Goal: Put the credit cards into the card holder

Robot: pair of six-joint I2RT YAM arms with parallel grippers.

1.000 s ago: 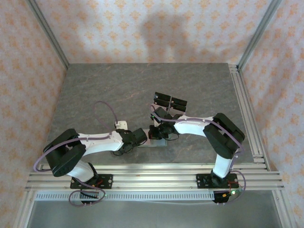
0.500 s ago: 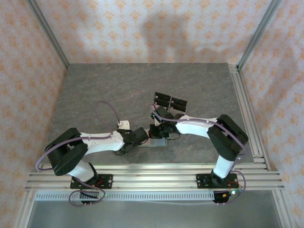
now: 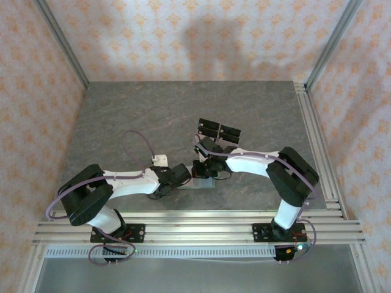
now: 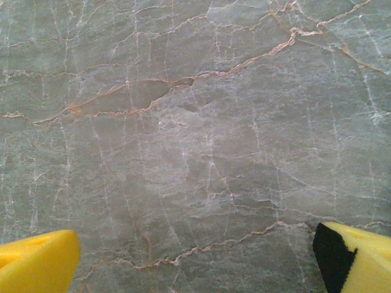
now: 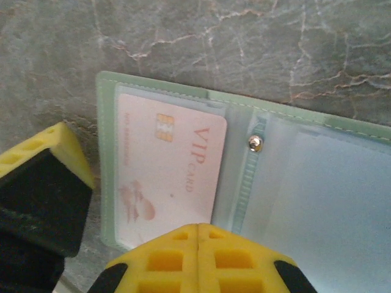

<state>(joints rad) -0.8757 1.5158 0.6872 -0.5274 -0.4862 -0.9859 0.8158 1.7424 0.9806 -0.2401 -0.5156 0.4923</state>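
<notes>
The white left arm (image 3: 125, 182) has eased a touch closer to the open sage-green folding card holder (image 5: 330, 195); the right arm's black elbow (image 3: 292, 177) has swung slightly outward, toward the table's right side.

Surface: table (image 3: 134, 116), flat slab, grey-green stone pattern with pale and rust-coloured veins.
Edges: aluminium rails (image 3: 183, 227) run along the near side, more along the right side.
Item 1: card holder (image 5: 317, 189), sage green, lies opened flat on the slab, near the front, about mid-width.
Item 2: black cards (image 3: 219, 130), a short row just behind the card holder, raised off the slab; their support is too faint to make out.
Bare slab: left half and far strip.
</notes>
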